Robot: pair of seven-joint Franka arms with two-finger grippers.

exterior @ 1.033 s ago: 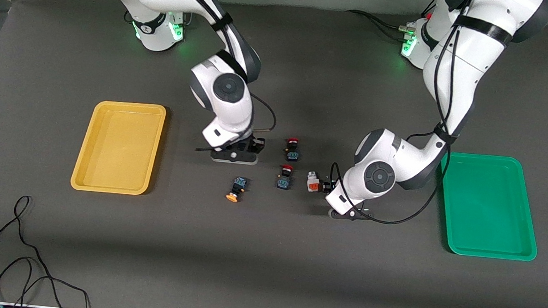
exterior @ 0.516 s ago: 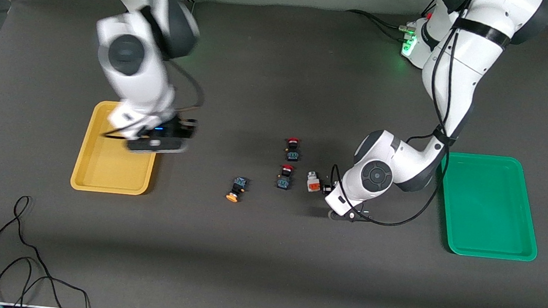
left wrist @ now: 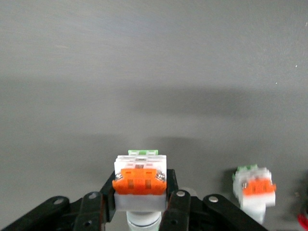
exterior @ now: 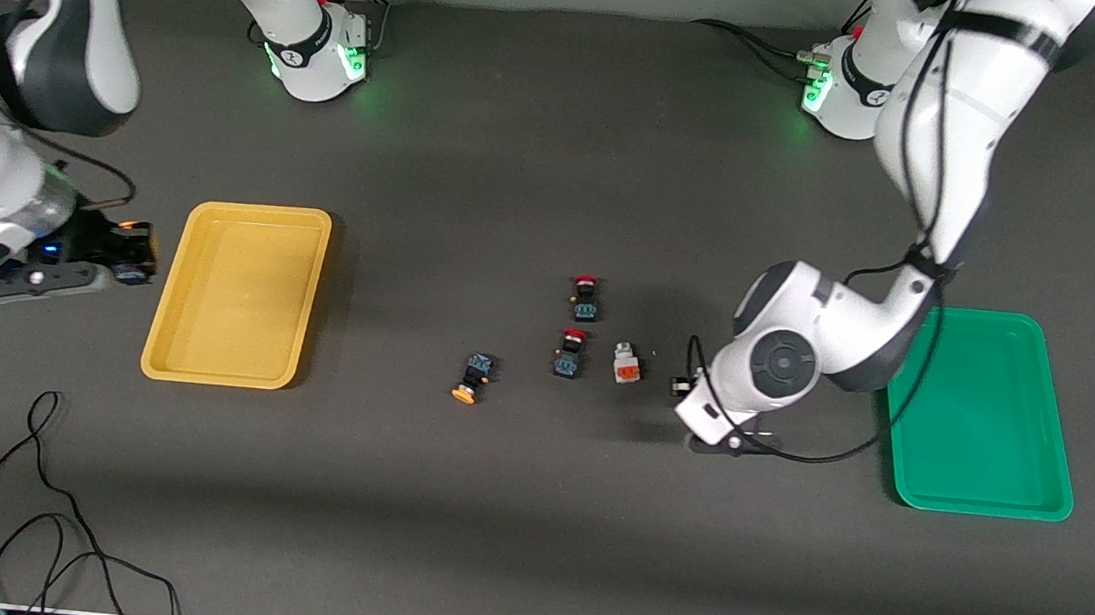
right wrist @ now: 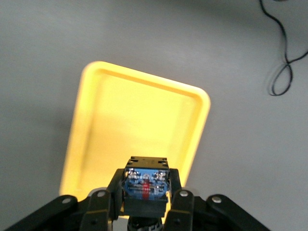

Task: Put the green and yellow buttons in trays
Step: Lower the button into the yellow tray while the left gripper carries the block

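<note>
Both pincers carry a button. Over the counter (exterior: 505, 545) just beside the yellow tray (exterior: 237, 293), at the right arm's end, the right pincer (right wrist: 146, 202) is clamped on a black-bodied button (right wrist: 145, 185). The left pincer (left wrist: 140, 202) hangs over the counter between the button cluster and the green tray (exterior: 980, 409), gripping a white-bodied button (left wrist: 140, 180) with an orange patch. Both trays hold nothing. On the counter between them lie a second white-bodied button (exterior: 626, 363), two red-capped buttons (exterior: 585, 296) one nearer the front camera than the other, and, nearest of all, an orange-capped button (exterior: 471, 379) on its side.
</note>
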